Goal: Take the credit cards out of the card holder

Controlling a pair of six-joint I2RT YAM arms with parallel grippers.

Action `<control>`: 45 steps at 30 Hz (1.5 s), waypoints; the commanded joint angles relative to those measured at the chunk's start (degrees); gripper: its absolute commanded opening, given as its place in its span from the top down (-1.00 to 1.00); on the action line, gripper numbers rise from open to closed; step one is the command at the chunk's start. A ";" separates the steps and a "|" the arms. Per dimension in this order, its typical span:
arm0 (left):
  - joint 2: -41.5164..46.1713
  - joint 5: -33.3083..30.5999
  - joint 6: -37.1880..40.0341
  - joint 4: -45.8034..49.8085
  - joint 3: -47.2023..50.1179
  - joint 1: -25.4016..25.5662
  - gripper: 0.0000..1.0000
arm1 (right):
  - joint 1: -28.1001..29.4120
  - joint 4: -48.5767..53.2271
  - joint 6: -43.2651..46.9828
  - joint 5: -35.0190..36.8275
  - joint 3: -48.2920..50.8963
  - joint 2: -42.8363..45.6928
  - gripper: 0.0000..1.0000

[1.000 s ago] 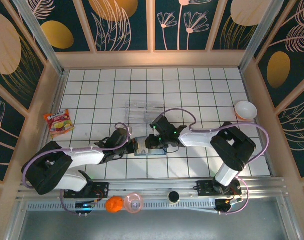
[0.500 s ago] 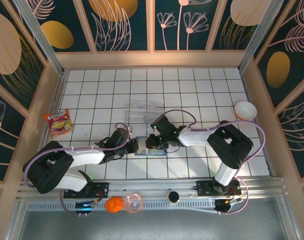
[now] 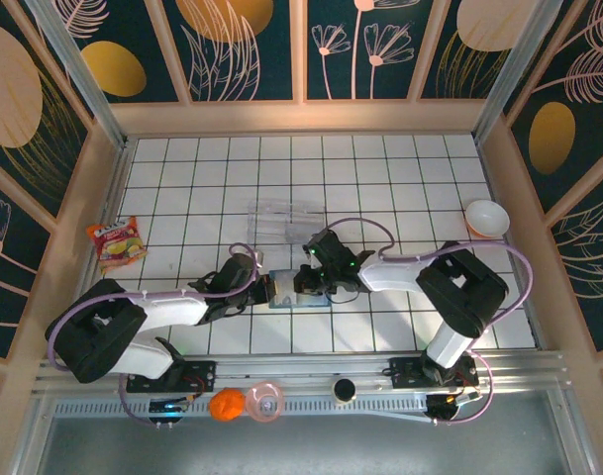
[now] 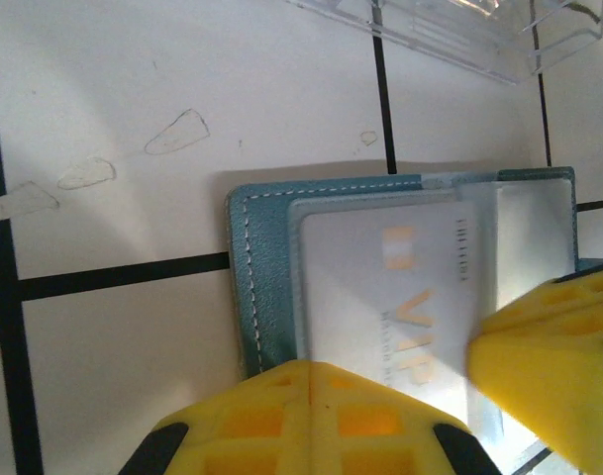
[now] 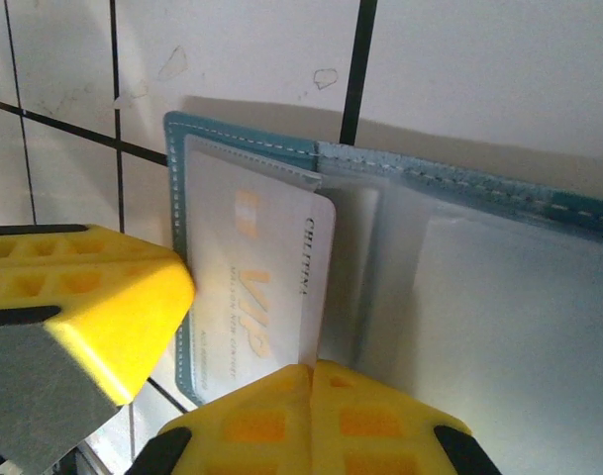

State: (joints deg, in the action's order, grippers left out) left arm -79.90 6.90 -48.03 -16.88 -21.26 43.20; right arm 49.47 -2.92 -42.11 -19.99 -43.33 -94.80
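Note:
The teal card holder lies open on the white tiles between my two grippers. In the left wrist view the card holder has a pale credit card marked VIP under a clear sleeve. My left gripper is shut, its tip resting on the holder's near edge, and a right finger shows beside it. In the right wrist view the credit card sticks partly out of the sleeve of the card holder. My right gripper is shut on the card's edge, next to a left finger. From above, the left gripper and right gripper face each other.
A clear plastic tray lies just beyond the holder, and its edge also runs along the top of the left wrist view. A snack packet lies at far left and a white bowl at far right. An orange ball sits on the front rail.
The right gripper's jaws have closed onto the card's edge and the right wrist has shifted slightly to the right. The left arm has not moved.

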 commanded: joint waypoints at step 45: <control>-2.30 0.00 2.06 1.55 -1.02 0.14 1.00 | 3.09 16.85 5.04 9.46 -8.04 2.32 0.59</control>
State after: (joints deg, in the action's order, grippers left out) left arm -80.93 6.90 -46.72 -16.91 -21.91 43.20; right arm 52.60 16.75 -37.41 -8.97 -51.77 -91.48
